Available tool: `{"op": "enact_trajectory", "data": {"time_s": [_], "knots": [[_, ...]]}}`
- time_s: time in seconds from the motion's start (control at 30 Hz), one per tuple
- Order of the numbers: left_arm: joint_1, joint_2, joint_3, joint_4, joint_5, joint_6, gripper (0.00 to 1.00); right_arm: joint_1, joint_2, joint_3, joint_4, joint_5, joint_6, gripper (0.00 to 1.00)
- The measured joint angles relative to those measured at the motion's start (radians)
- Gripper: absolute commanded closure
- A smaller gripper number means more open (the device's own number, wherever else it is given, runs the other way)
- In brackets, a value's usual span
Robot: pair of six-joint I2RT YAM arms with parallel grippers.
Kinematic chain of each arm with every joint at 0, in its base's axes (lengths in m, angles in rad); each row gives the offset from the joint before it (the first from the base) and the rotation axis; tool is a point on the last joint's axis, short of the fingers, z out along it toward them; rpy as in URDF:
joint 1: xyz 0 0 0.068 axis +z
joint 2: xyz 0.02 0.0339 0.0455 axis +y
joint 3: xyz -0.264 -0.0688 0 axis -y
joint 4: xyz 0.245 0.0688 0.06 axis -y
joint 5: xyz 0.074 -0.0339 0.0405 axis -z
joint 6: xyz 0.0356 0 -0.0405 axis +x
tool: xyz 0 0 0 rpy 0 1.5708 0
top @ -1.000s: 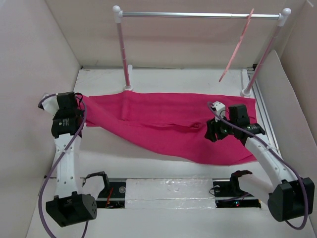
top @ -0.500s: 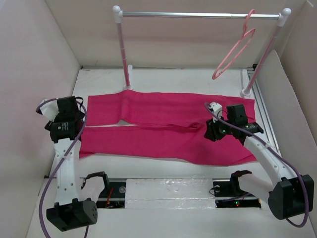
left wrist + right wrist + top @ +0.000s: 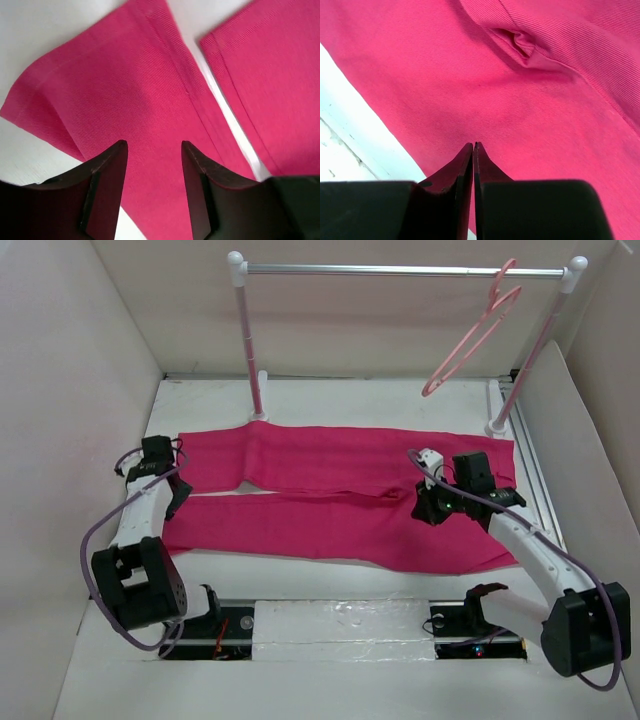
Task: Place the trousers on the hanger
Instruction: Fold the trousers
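The magenta trousers (image 3: 340, 465) lie flat on the white table, both legs stretched to the left with a narrow gap between them. My left gripper (image 3: 174, 490) hovers open over the leg hems (image 3: 125, 90), and nothing is between its fingers (image 3: 153, 145). My right gripper (image 3: 428, 506) hangs over the crotch area, jaws pressed together (image 3: 473, 146) just above the cloth (image 3: 520, 95), with no fabric caught between them. The pale-pink hanger (image 3: 470, 338) hangs by its hook from the rail at the upper right, tilted, well apart from both grippers.
A white-and-silver garment rail (image 3: 400, 270) on two pink posts (image 3: 249, 345) spans the back of the table. Beige walls close in left, right and behind. A metal strip (image 3: 340, 620) runs along the near edge between the arm bases.
The left gripper opened and let go of the near leg, which now lies flat; that arm came down toward the cloth. The right gripper closed. The hanger has swung on the rail.
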Motion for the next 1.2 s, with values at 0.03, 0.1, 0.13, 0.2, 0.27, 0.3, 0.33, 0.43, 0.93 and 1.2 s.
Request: {"op": "enact_trajectory", "data": {"time_s": [0.03, 0.1, 0.13, 0.2, 0.27, 0.3, 0.33, 0.43, 0.93, 1.2], "knots": [[0.016, 0.004, -0.007, 0.003, 0.004, -0.021, 0.58, 0.003, 0.006, -0.001, 0.003, -0.004, 0.000, 0.89], [0.039, -0.008, -0.021, 0.013, 0.008, -0.063, 0.53, 0.008, 0.011, -0.002, 0.007, -0.008, 0.000, 0.84], [0.042, -0.024, -0.035, 0.027, 0.015, -0.079, 0.36, 0.012, 0.012, -0.002, 0.010, -0.010, 0.000, 0.79], [0.042, -0.071, -0.077, 0.060, 0.029, -0.099, 0.31, 0.023, 0.014, -0.002, 0.016, -0.010, 0.000, 0.69], [0.042, -0.096, -0.103, 0.069, 0.038, -0.108, 0.32, 0.034, 0.025, -0.002, 0.026, -0.011, 0.000, 0.55], [0.042, -0.081, -0.104, 0.074, 0.040, -0.109, 0.33, 0.040, 0.034, -0.004, 0.033, -0.012, 0.001, 0.51], [0.042, -0.055, -0.104, 0.088, 0.041, -0.111, 0.36, 0.049, 0.044, -0.005, 0.041, -0.010, 0.002, 0.44], [0.040, 0.077, -0.104, 0.120, 0.050, -0.109, 0.46, 0.074, 0.080, -0.005, 0.052, 0.009, 0.005, 0.31], [0.014, 0.155, -0.144, 0.248, 0.080, -0.053, 1.00, 0.189, 0.322, -0.041, 0.204, 0.165, 0.089, 0.57], [0.011, -0.020, -0.120, 0.181, 0.087, -0.026, 1.00, 0.181, 0.343, -0.023, 0.226, 0.241, 0.106, 1.00]]}}
